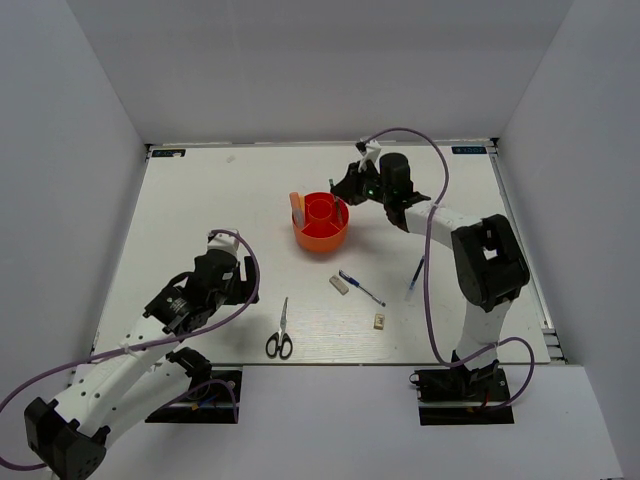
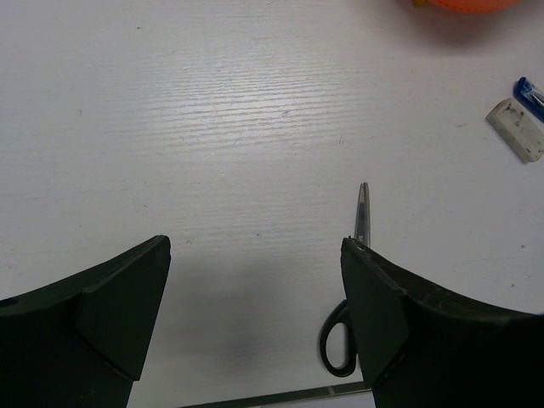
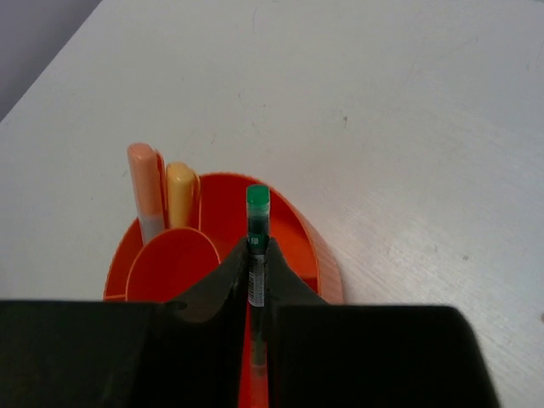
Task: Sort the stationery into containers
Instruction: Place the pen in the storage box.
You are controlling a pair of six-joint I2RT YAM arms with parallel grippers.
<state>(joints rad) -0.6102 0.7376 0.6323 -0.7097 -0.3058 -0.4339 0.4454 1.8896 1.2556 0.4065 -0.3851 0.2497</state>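
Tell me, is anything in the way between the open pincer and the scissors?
No, nothing visible is. The left pincer stands open above the table, and the scissors lie flat right beside one of its fingers, partly hidden behind it. The eraser and the blue pen lie farther off, to the side.

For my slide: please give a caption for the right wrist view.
Right gripper pinching a green-capped pen at the orange tub.

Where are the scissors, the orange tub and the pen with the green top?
scissors (image 1: 282, 326): top view, where the blades meet the handles.
tub (image 1: 320, 240): top view, its orange front wall.
pen (image 3: 257, 255): right wrist view, the barrel under the green cap.
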